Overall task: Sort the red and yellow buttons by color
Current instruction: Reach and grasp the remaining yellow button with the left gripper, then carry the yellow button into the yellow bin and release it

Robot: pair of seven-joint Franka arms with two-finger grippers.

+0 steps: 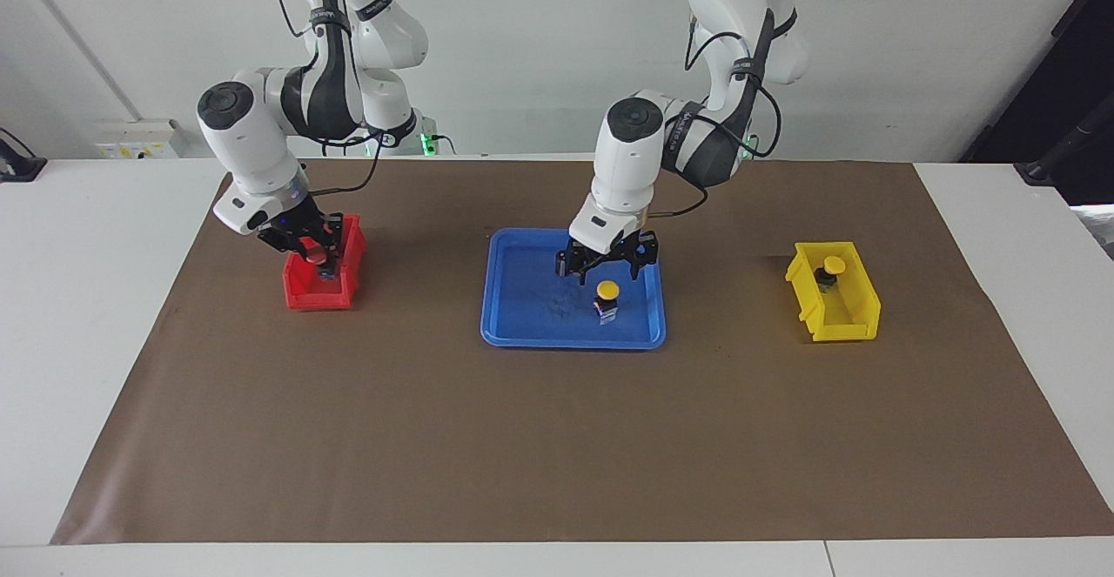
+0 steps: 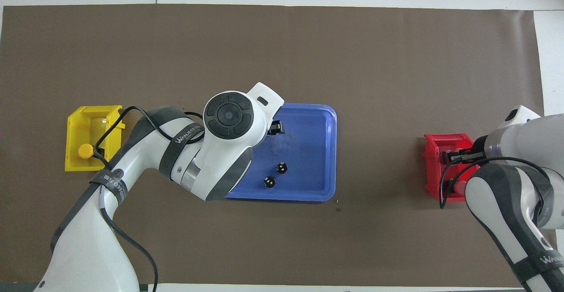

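Observation:
One yellow button (image 1: 607, 290) stands upright in the blue tray (image 1: 522, 333). My left gripper (image 1: 607, 265) hangs open just above it, a finger at either side of the cap and not touching it. In the overhead view the left arm hides this button. A second yellow button (image 1: 833, 265) (image 2: 84, 151) lies in the yellow bin (image 1: 848, 320). My right gripper (image 1: 320, 260) is low over the red bin (image 1: 300, 294) (image 2: 434, 151), shut on a red button (image 1: 311, 254) whose black body hangs below the fingers.
Two dark cylinders (image 2: 282, 167) (image 2: 269, 181) without coloured caps stand in the tray, nearer to the robots than the yellow button. The red bin is at the right arm's end of the brown mat (image 1: 557, 438), the yellow bin at the left arm's end.

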